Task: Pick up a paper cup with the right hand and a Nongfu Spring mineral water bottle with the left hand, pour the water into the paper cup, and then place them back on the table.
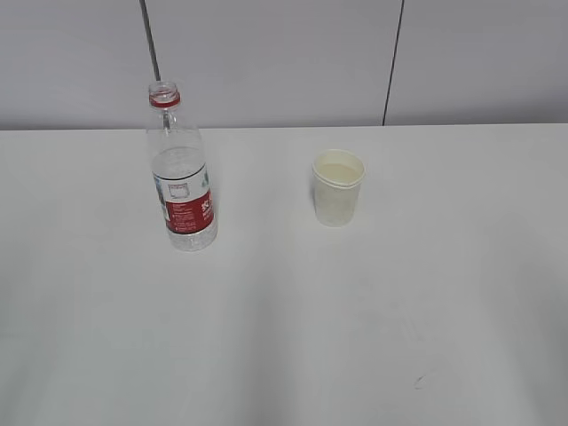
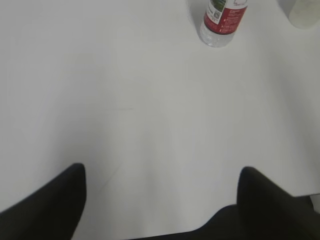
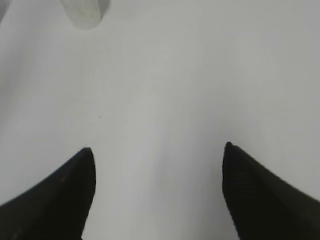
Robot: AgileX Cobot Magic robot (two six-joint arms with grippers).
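The Nongfu Spring bottle point(image 1: 182, 177) stands upright on the white table point(image 1: 284, 337), left of centre, uncapped, with water reaching about its shoulder. The paper cup point(image 1: 337, 187) stands upright to its right, apart from it, with pale liquid inside. Neither arm shows in the exterior view. In the left wrist view my left gripper point(image 2: 162, 172) is open and empty over bare table, far short of the bottle's base point(image 2: 222, 22) at the top edge. In the right wrist view my right gripper point(image 3: 158, 150) is open and empty, with the cup's base point(image 3: 85, 12) far ahead at the top left.
A grey panelled wall point(image 1: 284, 62) rises behind the table's back edge. A small dark mark point(image 1: 419, 382) lies on the tabletop at the front right. The cup's edge also shows in the left wrist view point(image 2: 302, 15) at the top right corner.
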